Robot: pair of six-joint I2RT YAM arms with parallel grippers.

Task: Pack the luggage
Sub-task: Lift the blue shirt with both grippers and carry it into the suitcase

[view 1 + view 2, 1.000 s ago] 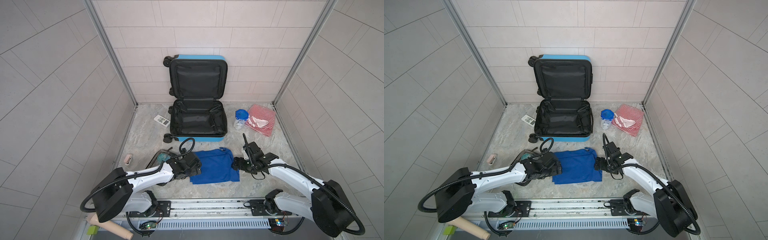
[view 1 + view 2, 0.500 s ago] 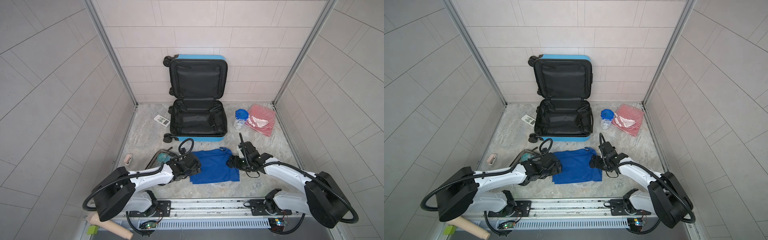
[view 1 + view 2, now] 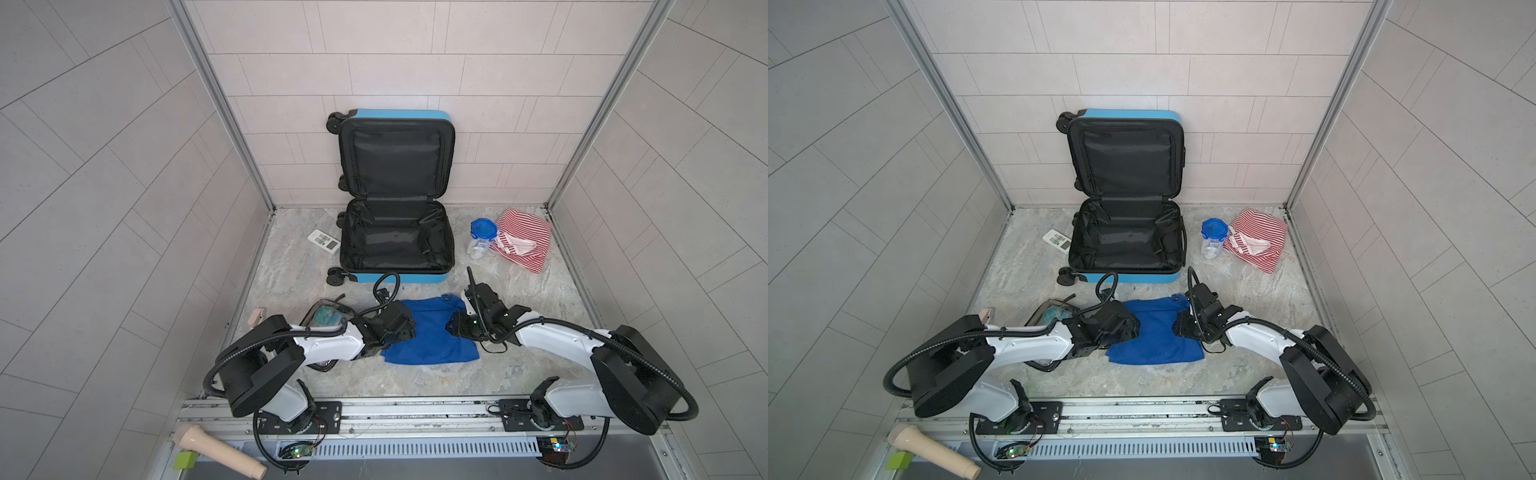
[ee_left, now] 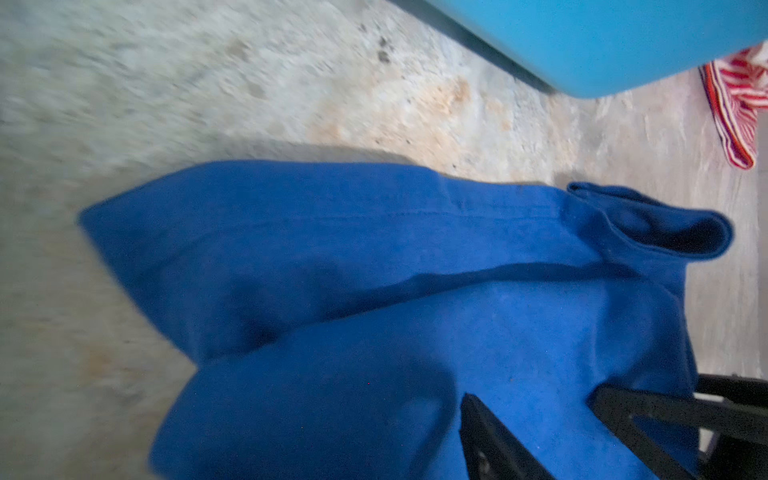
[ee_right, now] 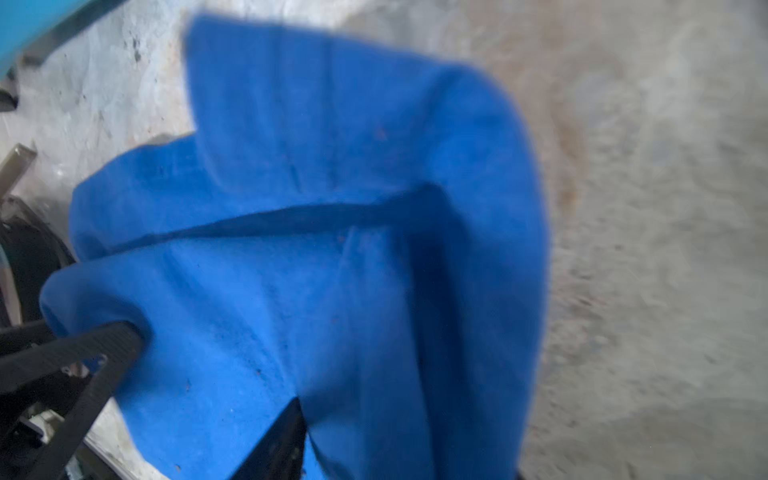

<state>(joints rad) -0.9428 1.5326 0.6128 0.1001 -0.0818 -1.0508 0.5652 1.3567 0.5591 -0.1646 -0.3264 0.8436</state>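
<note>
The luggage lies open at the back wall, lid upright, its black lining empty. In front of it a folded blue shirt lies on the floor. My left gripper is at the shirt's left edge and my right gripper at its right edge. Each wrist view shows blue fabric bulging between the jaws of the left gripper and right gripper. Both black fingers show in each.
A clear black-trimmed pouch lies under the left arm. A blue-lidded jar and a red-striped cloth sit right of the luggage, a white remote left of it. Tiled walls close in on both sides.
Both grippers have pushed inward onto the shirt's side edges, and their jaws have narrowed around the fabric. The shirt stays in place on the floor.
</note>
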